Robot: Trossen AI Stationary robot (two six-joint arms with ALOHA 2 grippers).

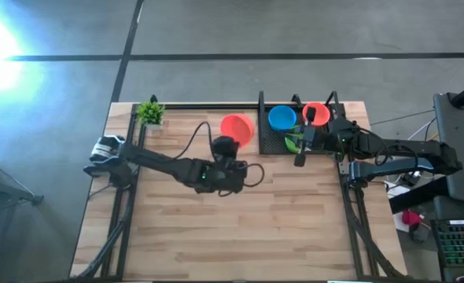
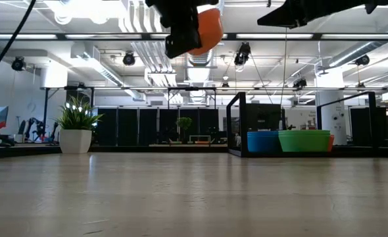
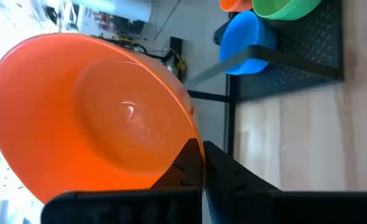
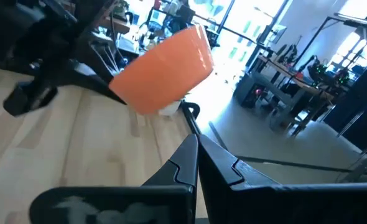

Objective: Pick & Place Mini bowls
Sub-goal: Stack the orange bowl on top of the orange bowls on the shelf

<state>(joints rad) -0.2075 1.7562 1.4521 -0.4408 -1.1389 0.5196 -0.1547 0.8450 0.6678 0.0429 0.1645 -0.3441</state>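
The left gripper, clamped on the rim of one glossy orange bowl, holds it tilted high above mid-table, the empty right gripper pinched closed beside a far-right black tray holding blue, green and orange bowls, one plant far left.

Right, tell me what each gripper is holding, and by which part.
The left gripper is shut on the rim of an orange plastic mini bowl, lifted off the table. The right gripper is shut, empty.
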